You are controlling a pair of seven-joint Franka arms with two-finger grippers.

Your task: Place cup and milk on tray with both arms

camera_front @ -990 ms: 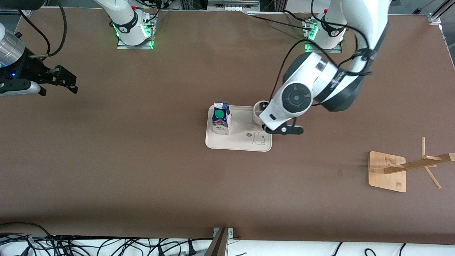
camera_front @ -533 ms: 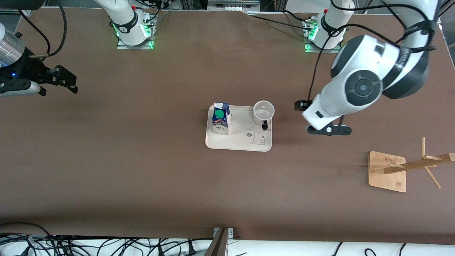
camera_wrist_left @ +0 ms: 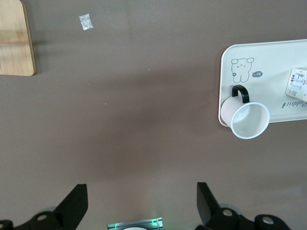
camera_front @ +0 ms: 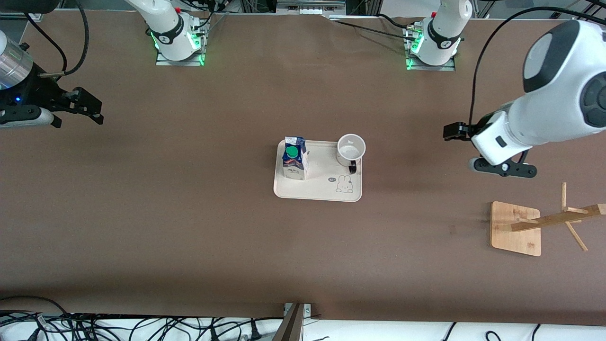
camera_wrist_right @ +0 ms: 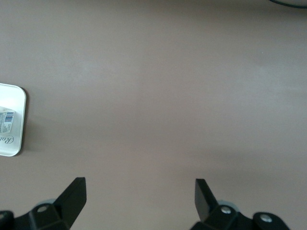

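The cream-white tray (camera_front: pixel 318 191) lies mid-table. On it the blue and white milk (camera_front: pixel 294 159) with its green cap stands at the end toward the right arm. The white cup (camera_front: pixel 351 149) stands upright and empty at the corner toward the left arm, black handle facing the front camera. My left gripper (camera_front: pixel 501 169) hangs open and empty over bare table between the tray and the wooden rack. In the left wrist view the left gripper (camera_wrist_left: pixel 141 194) shows wide jaws, with the cup (camera_wrist_left: pixel 249 120) and tray (camera_wrist_left: pixel 268 62) well apart from it. My right gripper (camera_front: pixel 96 110) waits open at its end of the table.
A wooden rack base (camera_front: pixel 516 228) with an upright pegged post (camera_front: pixel 558 219) sits toward the left arm's end, nearer the front camera. A small pale scrap (camera_wrist_left: pixel 85 21) lies on the table by the rack base (camera_wrist_left: pixel 14 38). Cables run along the front edge.
The left arm has pulled away from the cup toward its own end of the table, leaving the cup standing on the tray. The right arm has not moved.
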